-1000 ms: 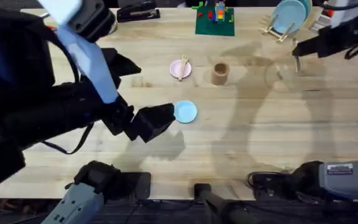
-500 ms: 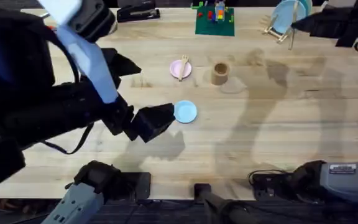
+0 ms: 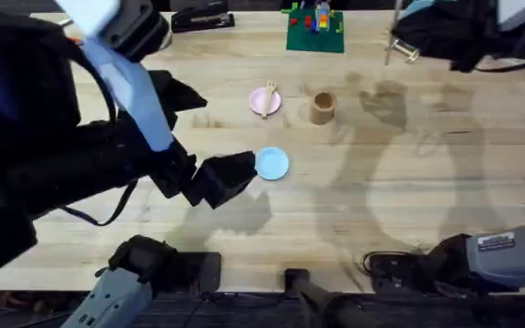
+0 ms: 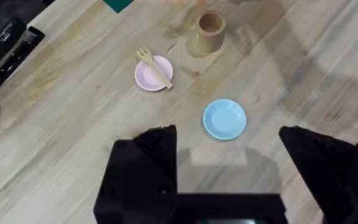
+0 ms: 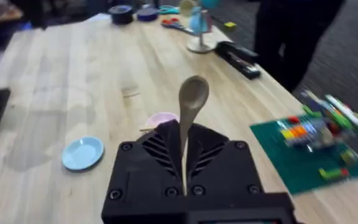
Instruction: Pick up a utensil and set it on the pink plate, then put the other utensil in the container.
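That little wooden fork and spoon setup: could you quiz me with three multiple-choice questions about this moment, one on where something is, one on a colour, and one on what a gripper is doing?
1. Where does the wooden fork lie?
A. Across the pink plate
B. Inside the container
C. On the blue plate

2. What colour is the plate nearest the left gripper?
A. Pink
B. Light blue
C. Green

3. What is the right gripper doing?
A. Hanging open with nothing in it
B. Pressing on the green board
C. Shut on the wooden spoon

Answers:
1. A: in the left wrist view the fork rests across the pink plate, its tines over the rim.
2. B: the light blue plate sits just ahead of the left fingers.
3. C: the right wrist view shows the spoon's handle clamped between the fingers, bowl pointing outward.
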### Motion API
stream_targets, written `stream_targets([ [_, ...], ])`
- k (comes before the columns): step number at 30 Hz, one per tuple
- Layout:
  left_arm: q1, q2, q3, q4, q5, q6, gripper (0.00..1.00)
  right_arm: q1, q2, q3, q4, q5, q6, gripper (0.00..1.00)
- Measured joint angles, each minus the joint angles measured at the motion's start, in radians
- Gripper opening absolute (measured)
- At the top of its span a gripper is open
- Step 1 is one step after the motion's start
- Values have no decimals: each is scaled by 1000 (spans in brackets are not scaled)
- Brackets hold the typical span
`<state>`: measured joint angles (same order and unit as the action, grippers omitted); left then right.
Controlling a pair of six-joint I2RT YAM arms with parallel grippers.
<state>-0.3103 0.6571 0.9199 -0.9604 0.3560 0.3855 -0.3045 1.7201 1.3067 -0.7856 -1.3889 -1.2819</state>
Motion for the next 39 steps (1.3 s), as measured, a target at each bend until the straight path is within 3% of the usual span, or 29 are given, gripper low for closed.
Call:
stream_targets([
  [11,0,0,0,0,0,0,995,151,5,0,-1,-11,-155,28],
  [20,0,0,0,0,0,0,995,157,100,0,0,-67,-260,29],
  [27,0,0,0,0,0,0,995,165,210,0,0,-71,-264,29],
  [39,0,0,0,0,0,0,995,182,291,0,7,-74,-264,28],
])
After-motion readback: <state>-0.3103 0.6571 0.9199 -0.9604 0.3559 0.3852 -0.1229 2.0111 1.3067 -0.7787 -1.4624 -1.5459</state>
